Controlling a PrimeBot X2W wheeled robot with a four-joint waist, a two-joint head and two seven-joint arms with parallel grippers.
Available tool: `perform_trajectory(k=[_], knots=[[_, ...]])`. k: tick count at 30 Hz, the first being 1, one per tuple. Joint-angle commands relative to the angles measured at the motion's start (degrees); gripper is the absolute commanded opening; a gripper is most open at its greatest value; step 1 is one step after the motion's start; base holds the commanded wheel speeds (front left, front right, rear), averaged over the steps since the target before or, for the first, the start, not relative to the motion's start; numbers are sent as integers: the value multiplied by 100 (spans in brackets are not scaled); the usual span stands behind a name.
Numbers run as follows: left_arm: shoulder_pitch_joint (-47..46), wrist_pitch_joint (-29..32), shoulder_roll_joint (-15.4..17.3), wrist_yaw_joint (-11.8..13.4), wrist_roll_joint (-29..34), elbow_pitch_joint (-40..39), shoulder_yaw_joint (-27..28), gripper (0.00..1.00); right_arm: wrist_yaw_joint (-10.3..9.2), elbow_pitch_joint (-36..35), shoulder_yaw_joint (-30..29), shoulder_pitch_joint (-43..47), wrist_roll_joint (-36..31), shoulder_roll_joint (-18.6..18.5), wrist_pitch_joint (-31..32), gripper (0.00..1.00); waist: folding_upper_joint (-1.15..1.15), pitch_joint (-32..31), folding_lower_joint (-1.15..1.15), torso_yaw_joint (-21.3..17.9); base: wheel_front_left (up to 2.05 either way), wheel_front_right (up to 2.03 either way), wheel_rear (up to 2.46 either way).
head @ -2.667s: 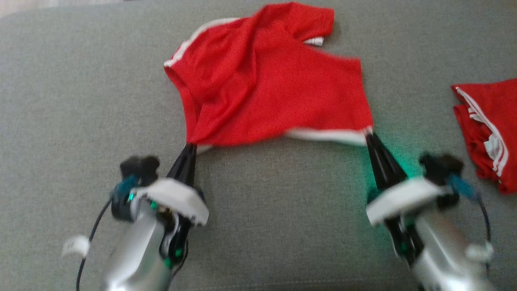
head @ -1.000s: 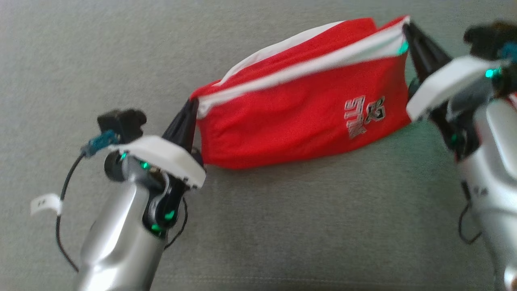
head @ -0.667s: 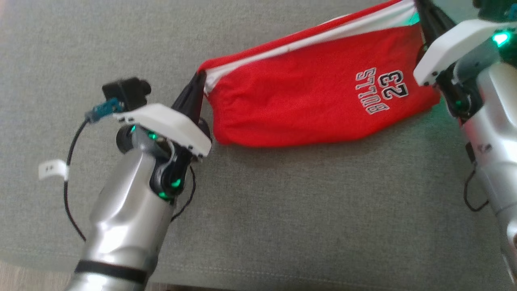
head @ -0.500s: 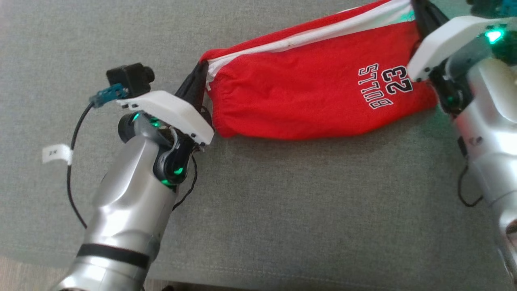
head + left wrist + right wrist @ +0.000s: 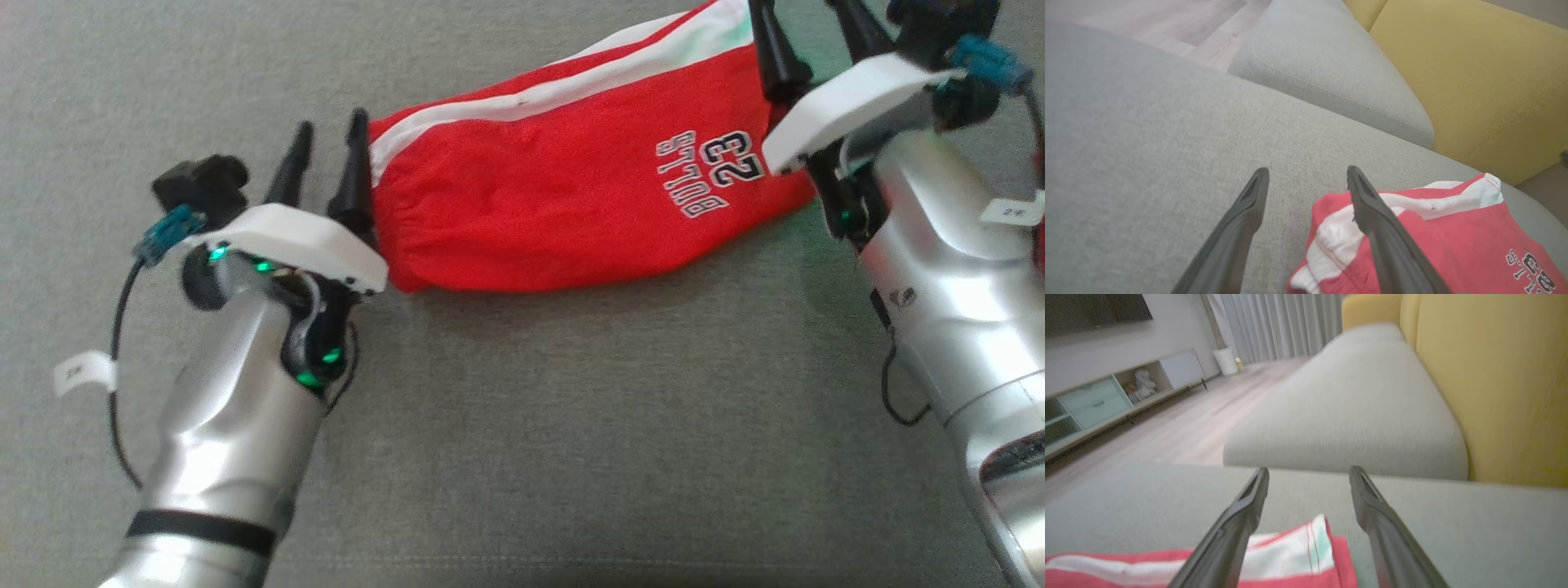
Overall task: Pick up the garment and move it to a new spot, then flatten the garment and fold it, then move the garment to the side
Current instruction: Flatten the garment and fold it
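Red garment point(image 5: 571, 204) lies folded on the grey sofa cushion point(image 5: 531, 408). The left claw point(image 5: 331, 122) and right claw point(image 5: 804, 24) flank its ends, both spread open and gripping nothing, likely so the fold settles flat before relocation.

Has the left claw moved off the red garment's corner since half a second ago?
Yes: the left claw has opened and sits just left of the folded red garment's white-trimmed end on the grey fabric cushion.

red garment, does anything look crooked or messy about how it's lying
Yes: the red garment lies slanted in the head view on the grey cushion, and its end by the left gripper is bunched and puckered, not flat.
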Motion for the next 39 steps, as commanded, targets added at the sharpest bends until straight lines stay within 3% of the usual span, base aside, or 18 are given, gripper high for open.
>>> perform_trajectory(k=[1, 8, 15, 25, 39], knots=[[62, -80, 266, 124, 179, -331, 229, 100, 37, -431, -120, 57, -181, 66, -68, 100, 0, -147, 0, -169, 0, 0, 0], [688, -110, 479, 701, 1335, -1851, 585, 100, 37, -2249, -1261, 1239, -1224, 17, -74, 100, 0, -390, 0, -362, 0, 0, 0], [1461, -112, 674, 947, 2072, -2620, 558, 100, 37, -3496, -1979, 2801, -1846, 130, -48, 100, 0, -666, 0, -491, 0, 0, 0], [2421, -109, 762, 1164, 2168, -2800, 480, 100, 37, -4802, -2599, 4546, -2301, 466, 652, 100, 0, -884, 0, -494, 0, 0, 0], [2590, -63, 791, 1189, 2094, -2835, 414, 100, 37, -5463, -2767, 5041, -2447, 590, 1101, 100, 0, -941, 0, -463, 0, 0, 0]])
